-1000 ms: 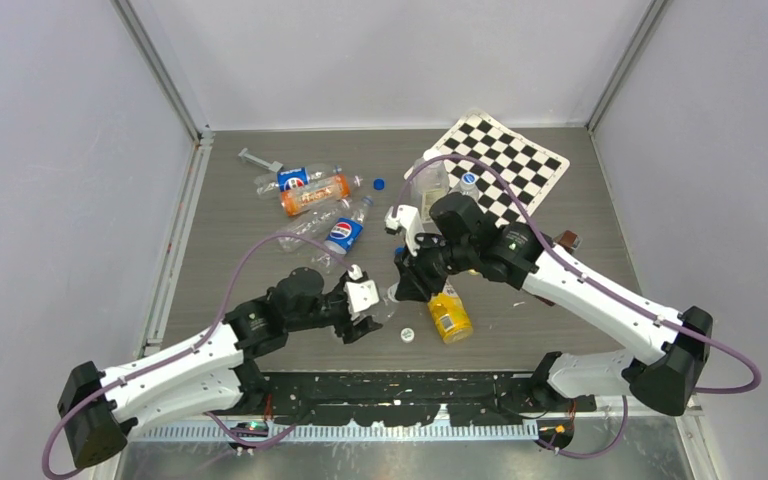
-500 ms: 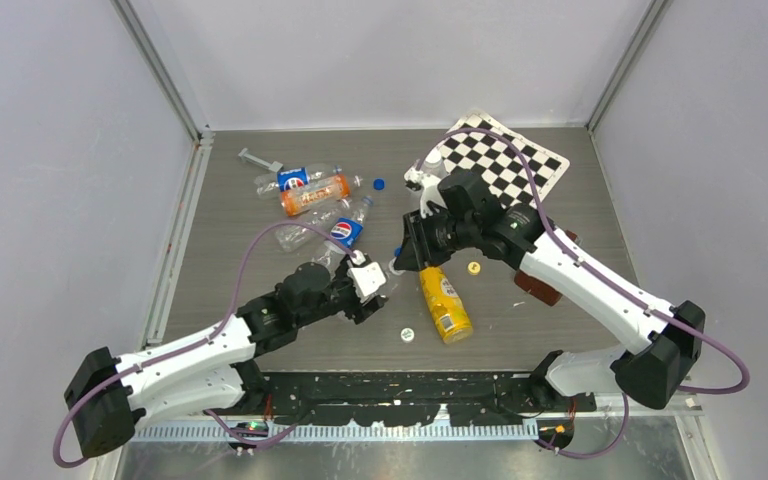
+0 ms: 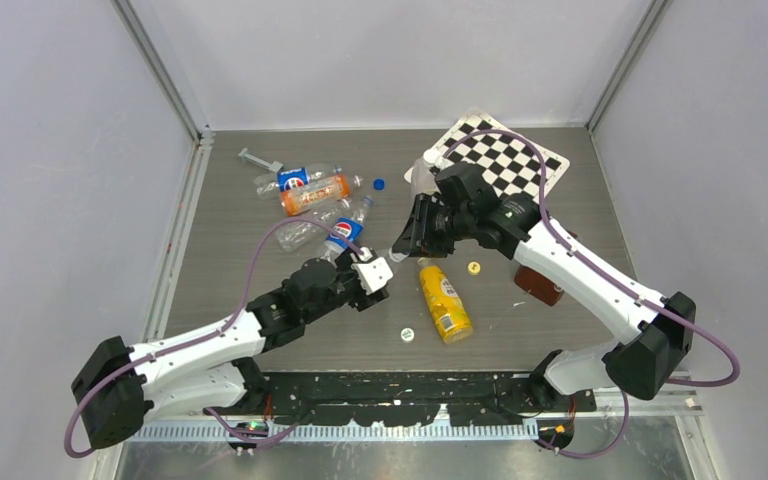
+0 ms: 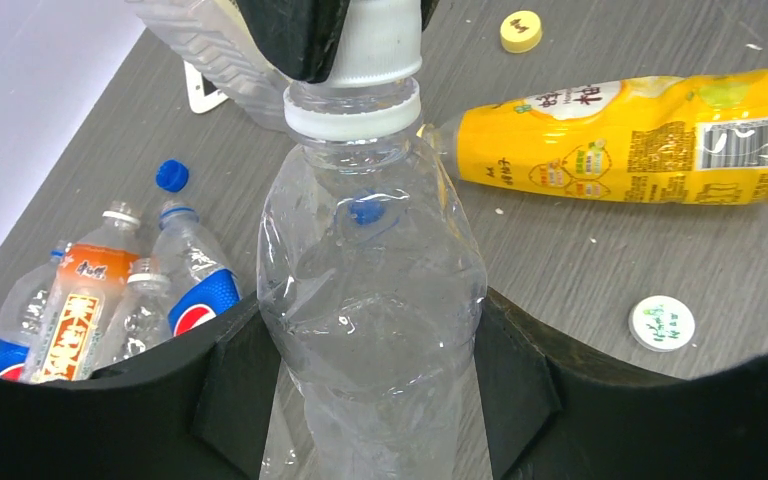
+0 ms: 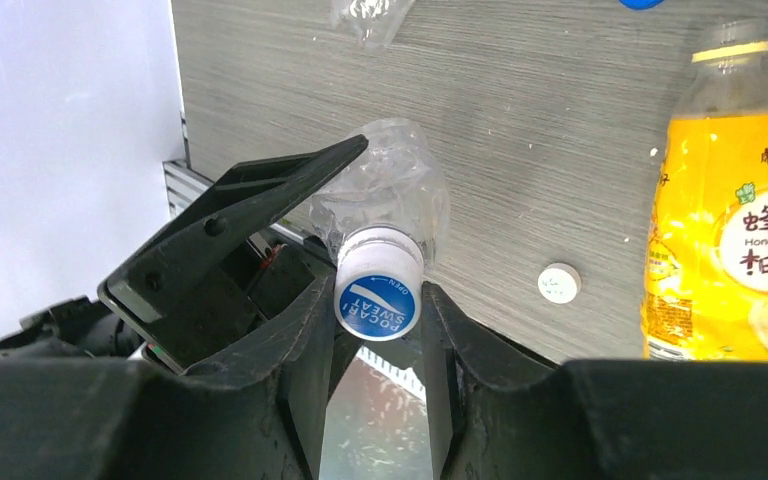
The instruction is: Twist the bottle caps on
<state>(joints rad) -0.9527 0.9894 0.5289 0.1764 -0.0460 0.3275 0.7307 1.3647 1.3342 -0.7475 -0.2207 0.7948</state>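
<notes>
My left gripper (image 3: 377, 273) is shut on the body of a slim clear bottle (image 4: 370, 280), held off the table with its neck pointing away from me. My right gripper (image 3: 409, 238) is shut on a blue-and-white topped cap (image 5: 378, 298) that sits on this bottle's neck. In the left wrist view the cap's white side (image 4: 378, 45) is a little above the neck ring between the right gripper's dark fingers. In the right wrist view the bottle (image 5: 385, 195) shows beyond the cap, with a left finger (image 5: 250, 210) beside it.
A yellow bottle (image 3: 444, 300) lies just right of the grippers. A white cap (image 3: 407, 335), a yellow cap (image 3: 474, 267) and a blue cap (image 3: 378, 184) lie loose. Pepsi and orange bottles (image 3: 310, 190) lie at the back left. A checkerboard (image 3: 505, 160) lies at the back right.
Both grippers have moved away from the near edge. The right gripper has turned, and the cap sits on the neck.
</notes>
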